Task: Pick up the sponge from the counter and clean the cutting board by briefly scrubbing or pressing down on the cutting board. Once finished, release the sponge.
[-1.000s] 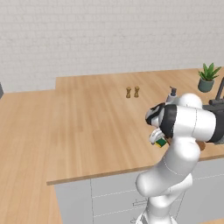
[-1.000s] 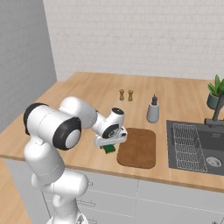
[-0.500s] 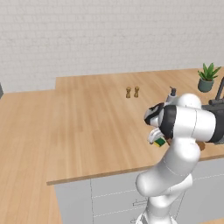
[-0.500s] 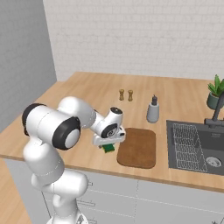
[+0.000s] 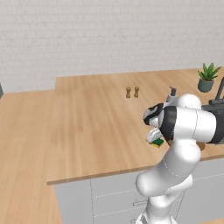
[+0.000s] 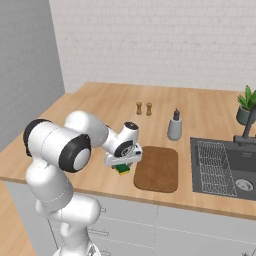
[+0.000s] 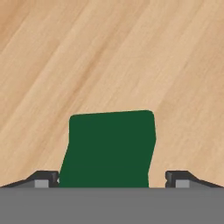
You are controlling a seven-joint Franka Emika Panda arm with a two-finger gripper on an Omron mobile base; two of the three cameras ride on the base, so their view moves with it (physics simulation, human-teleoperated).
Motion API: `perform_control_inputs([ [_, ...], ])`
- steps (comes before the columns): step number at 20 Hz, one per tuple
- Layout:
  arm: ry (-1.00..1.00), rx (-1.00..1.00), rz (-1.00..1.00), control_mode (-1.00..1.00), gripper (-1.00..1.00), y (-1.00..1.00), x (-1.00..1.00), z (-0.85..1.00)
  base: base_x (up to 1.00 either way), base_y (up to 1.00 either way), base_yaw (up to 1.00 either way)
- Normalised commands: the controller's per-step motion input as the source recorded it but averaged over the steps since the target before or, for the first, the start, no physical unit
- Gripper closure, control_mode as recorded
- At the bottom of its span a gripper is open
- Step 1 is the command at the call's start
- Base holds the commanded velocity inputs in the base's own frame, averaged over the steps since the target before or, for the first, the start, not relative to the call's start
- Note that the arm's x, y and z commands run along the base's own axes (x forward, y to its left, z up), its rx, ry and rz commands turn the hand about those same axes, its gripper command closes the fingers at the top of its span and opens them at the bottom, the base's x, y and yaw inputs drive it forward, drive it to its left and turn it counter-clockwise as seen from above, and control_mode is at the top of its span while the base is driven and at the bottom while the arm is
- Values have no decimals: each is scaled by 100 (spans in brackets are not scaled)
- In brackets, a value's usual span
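Bent sharply at the elbow, forearm reaching forward and down, with the gripper pointed at the desk just left of the cutting board. In the hand view, gripper fingertips spread wide, one on each side of the sponge, the left one at its edge and the right one with a visible gap; whether either pad touches cannot be told. Dark green face of the sponge turned toward the hand camera, bare plank-grained desk beyond it. From the right base view, sponge lying on the desk under the hand, yellow layer showing at its lower edge, close beside the board's left side and near the front edge of the desk. From the left base view, sponge peeking out below the wrist, gripper low over it, wide stretch of open desk to the left and behind. Two small shakers well back from the hand, soap dispenser behind the board, sink to the board's right, potted plant at the far right. Board surface bare, with free room above it.
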Motion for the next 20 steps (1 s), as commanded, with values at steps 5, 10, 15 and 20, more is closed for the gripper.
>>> perform_control_inputs([
  [5,0,0,0,-100,-100,0,6,12,0,0,0],
  [10,0,2,0,-100,-100,0,8,61,0,0,0],
  [15,5,9,0,-100,-100,6,0,76,0,0,0],
  [20,3,2,0,-100,-100,0,-2,42,0,0,0],
])
